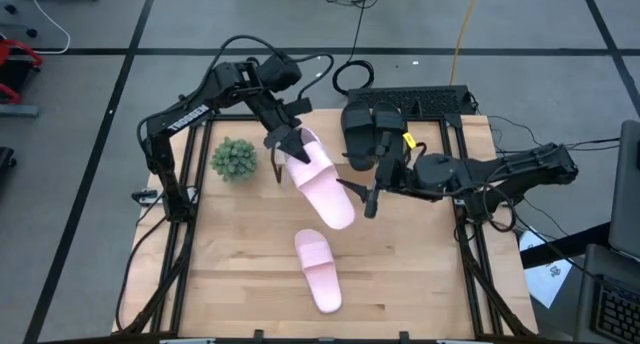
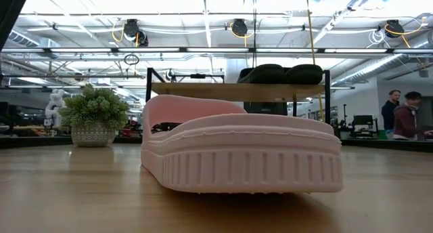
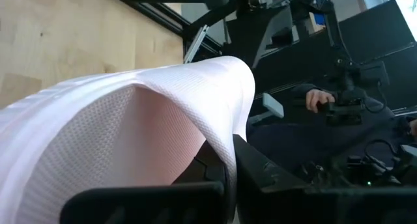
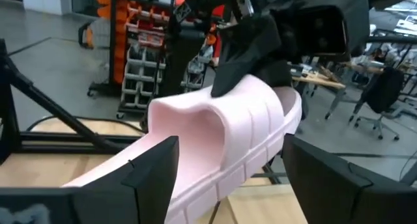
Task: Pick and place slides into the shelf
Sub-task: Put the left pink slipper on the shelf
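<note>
The left gripper (image 1: 285, 142) holds a light pink slide with a wide strap (image 1: 322, 184) by one end, its dark fingers closed on the edge of the sandal. This slide is lifted above the large light wooden tabletop (image 1: 240, 264) and lies tilted, one end at the left gripper and the other end pointing to the middle of the table. In the left wrist view the textured pink strap (image 3: 150, 113) fills most of the picture just above the dark fingers (image 3: 260, 178).

The right gripper (image 1: 372, 196) is beside the middle of the same slide. Its jaws stand wide, the pink sole in front of the dark fingers; I cannot tell if they touch it.

The second light pink slide (image 1: 319, 270) lies flat on the tabletop, near the front edge and apart from both grippers. In the low view it stands close before the camera (image 2: 240, 152).

The pair of black slides (image 1: 372, 132) rests side by side on the low shelf with a light wooden plank top and thin black legs (image 2: 237, 91), at the far side of the table.

A small green plant in a pale pot (image 1: 234, 159) stands on the table beside the left arm. Two persons (image 2: 402, 114) are in the room behind.
</note>
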`<control>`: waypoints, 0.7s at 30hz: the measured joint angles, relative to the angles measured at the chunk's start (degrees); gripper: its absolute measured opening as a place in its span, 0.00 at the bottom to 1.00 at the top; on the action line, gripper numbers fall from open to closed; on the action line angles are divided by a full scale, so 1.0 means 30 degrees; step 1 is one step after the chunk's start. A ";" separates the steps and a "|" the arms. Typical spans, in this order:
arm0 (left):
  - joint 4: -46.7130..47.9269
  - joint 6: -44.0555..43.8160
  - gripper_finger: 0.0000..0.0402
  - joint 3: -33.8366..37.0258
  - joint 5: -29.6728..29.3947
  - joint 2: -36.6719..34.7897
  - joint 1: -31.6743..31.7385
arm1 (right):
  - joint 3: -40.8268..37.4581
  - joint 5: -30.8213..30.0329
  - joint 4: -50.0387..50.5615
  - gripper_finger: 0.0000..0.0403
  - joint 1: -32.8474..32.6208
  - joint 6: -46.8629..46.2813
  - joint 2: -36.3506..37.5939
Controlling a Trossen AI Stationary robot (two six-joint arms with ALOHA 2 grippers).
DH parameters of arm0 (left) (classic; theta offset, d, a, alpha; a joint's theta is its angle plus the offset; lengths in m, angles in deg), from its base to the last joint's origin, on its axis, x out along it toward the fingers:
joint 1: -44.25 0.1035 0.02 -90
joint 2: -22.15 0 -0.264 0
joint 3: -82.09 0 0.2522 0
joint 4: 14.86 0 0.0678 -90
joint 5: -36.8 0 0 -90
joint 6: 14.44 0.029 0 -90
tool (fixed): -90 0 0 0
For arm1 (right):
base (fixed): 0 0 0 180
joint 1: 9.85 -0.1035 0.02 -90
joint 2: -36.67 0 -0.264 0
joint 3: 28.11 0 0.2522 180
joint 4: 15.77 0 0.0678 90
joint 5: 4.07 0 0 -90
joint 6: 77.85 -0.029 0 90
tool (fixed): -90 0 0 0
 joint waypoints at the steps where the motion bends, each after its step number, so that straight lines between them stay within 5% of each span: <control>1: -0.0010 -0.0017 0.00 0.0000 -0.0003 0.0000 0.0003 | 0.0000 -0.0007 -0.0127 0.65 0.0007 0.0091 0.0000; 21: -0.2051 -0.1511 0.00 0.0015 0.0397 0.0589 -0.0859 | 0.0000 -0.1112 -0.0554 0.65 0.0111 0.0915 -0.0007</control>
